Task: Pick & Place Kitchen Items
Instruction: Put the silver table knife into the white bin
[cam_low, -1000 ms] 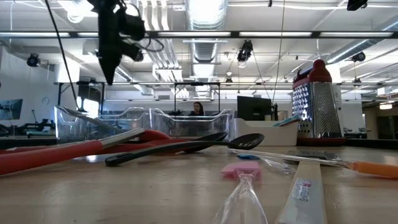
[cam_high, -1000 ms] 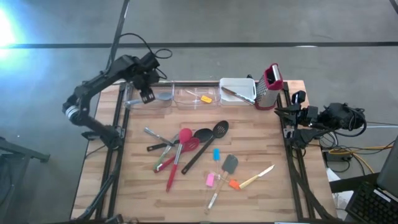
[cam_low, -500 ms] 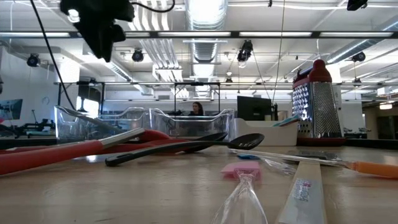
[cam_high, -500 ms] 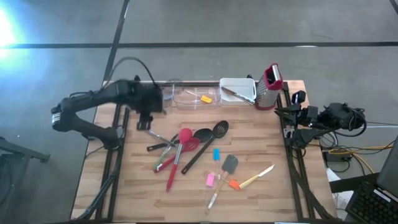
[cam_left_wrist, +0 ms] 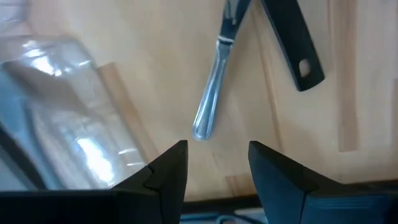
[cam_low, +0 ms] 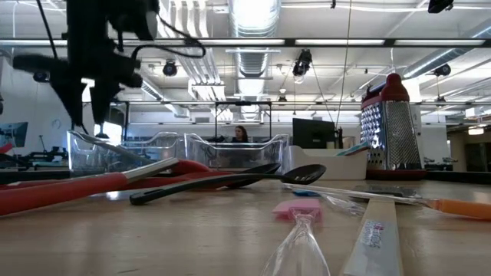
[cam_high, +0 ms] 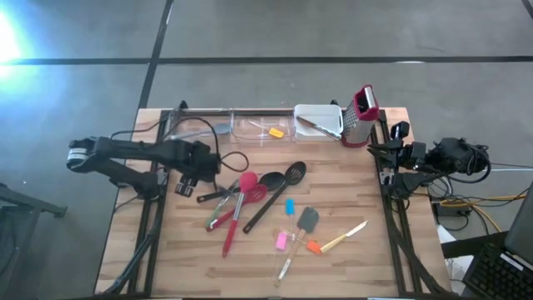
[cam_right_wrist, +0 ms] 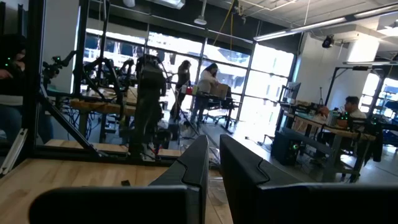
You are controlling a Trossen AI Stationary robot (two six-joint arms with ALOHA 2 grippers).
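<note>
Utensils lie scattered over the middle of the wooden table (cam_high: pixel 350 267) in the high view: a red whisk (cam_high: pixel 238 212), a red spoon (cam_high: pixel 225 215), a black ladle (cam_high: pixel 268 180), and a black slotted spoon (cam_high: pixel 278 193) running toward 1 o'clock. Toward 5 o'clock from them lie a blue scraper (cam_high: pixel 290 207), a grey scraper (cam_high: pixel 308 220), a pink scraper (cam_high: pixel 281 241), an orange scraper (cam_high: pixel 313 247) and a knife (cam_high: pixel 343 237). Along the 12 o'clock edge stand two clear tubs (cam_high: pixel 229 127), a white tub (cam_high: pixel 318 120) and a steel grater (cam_high: pixel 363 116) with a red top. The left hand (cam_high: pixel 188 182) hangs at 9 o'clock of the pile, just beside a steel handle (cam_high: pixel 208 197). The right arm waits folded off the 3 o'clock edge, its hand (cam_high: pixel 388 151) by the table corner.

From table height, the left hand (cam_low: pixel 86 126) points straight down, fingers apart and empty, in front of a clear tub (cam_low: pixel 123 149). The red spoon (cam_low: pixel 77 188) and slotted spoon (cam_low: pixel 230 181) lie flat; the grater (cam_low: pixel 391 126) stands upright at 2 o'clock.

At the left wrist, the two fingers (cam_left_wrist: pixel 165 171) stand spread above bare wood, with a steel handle (cam_left_wrist: pixel 212 102) tip just beyond the gap, a black handle (cam_left_wrist: pixel 292 43) beside it, and a clear tub's wall (cam_left_wrist: pixel 68 130) alongside.

At the right wrist, the fingers (cam_right_wrist: pixel 189 165) sit nearly together, holding nothing, facing the room where people stand.
</note>
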